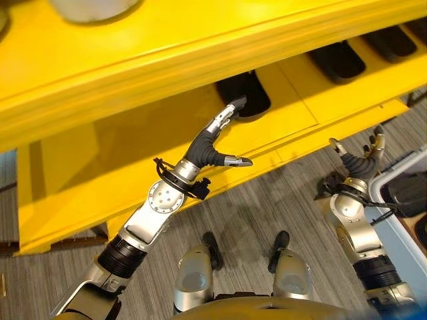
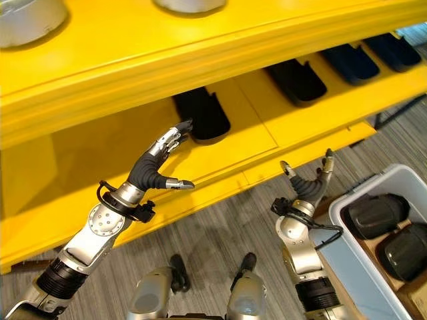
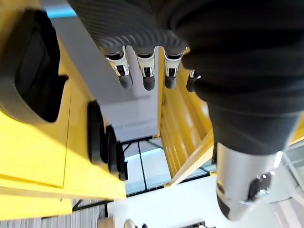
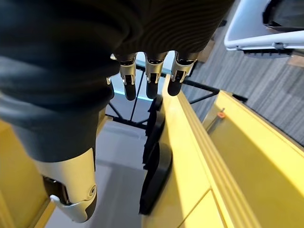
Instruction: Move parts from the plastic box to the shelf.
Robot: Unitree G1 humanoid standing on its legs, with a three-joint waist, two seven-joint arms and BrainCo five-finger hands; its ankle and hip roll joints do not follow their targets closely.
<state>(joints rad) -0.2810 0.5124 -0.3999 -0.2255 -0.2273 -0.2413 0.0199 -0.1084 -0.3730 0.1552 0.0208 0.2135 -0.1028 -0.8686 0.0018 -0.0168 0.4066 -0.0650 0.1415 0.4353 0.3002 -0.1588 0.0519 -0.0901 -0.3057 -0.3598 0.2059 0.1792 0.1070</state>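
Note:
A black moulded part lies on the lower board of the yellow shelf. My left hand reaches up to it, open, fingers straight, the dark fingertips at the part's near edge and the thumb sticking out sideways. In the left wrist view the same part lies beside the straight fingers, which hold nothing. My right hand hangs open and empty in front of the shelf's edge, just left of the pale plastic box. Two black parts lie in the box.
Further black parts sit in a row along the lower board to the right. The upper shelf board overhangs the left hand and carries white containers. Grey wood-look floor lies below.

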